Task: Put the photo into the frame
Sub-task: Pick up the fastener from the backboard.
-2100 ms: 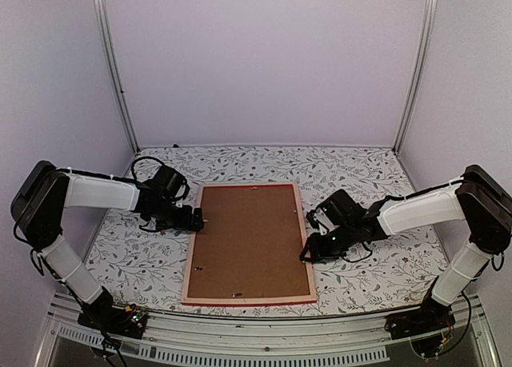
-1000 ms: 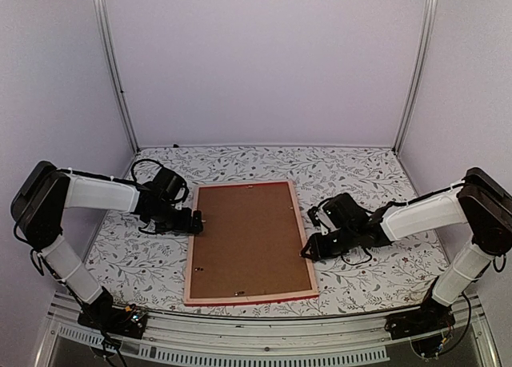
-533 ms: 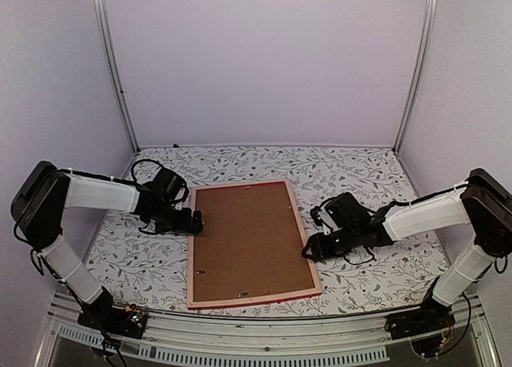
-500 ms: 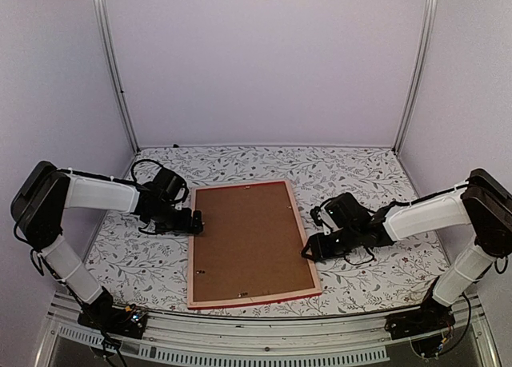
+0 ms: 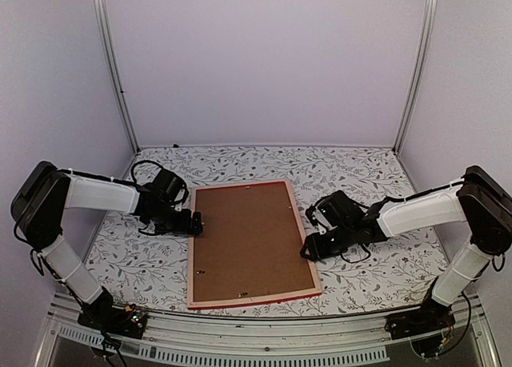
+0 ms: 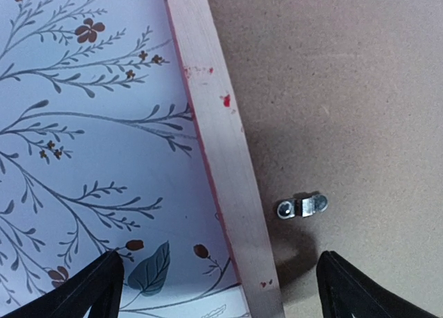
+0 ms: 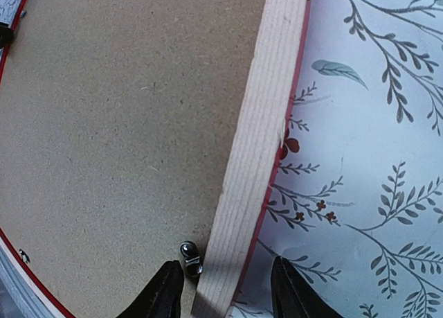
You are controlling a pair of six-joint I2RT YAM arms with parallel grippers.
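Frame [image 5: 192,263] is seen lying flat and face down at ctr of the flower-patterned counter [image 5: 360,171]. Its long sides run near to far, pale wood back is turned up, and a thin red edge shows along the near and far rails. A brown backing board [image 5: 252,239] is seated inside it and fills the opening.

L end effector [image 5: 196,221] is held low at the frame's left rail, toward the far part, w/ the arm stretched in from the left. In the L wrist view the end effector [image 6: 218,262] is seen spread wide. One finger is over the counter [image 6: 83,124] and the other over the backing board [image 6: 346,89]. A rail of the frame [image 6: 214,145] lies btwn them and nothing is gripped. A small metal clip [image 6: 301,207] is seen on the board just beside that rail. A few red paint specks are seen on the wood.

R end effector [image 5: 308,249] is set at the right rail, approx. mid-length. In the R wrist view its [image 7: 225,283] jaws are seen partly apart, straddling a rail of the frame [image 7: 266,124]. One finger is on the backing board [image 7: 124,110] side, the other on the counter [image 7: 360,159] side. A gap is seen on each side, so the rail is not clamped. A second metal clip [image 7: 190,252] is seen on the board against the rail's inner edge, just beside the board-side finger. The rail's red outer edge faces the counter side.
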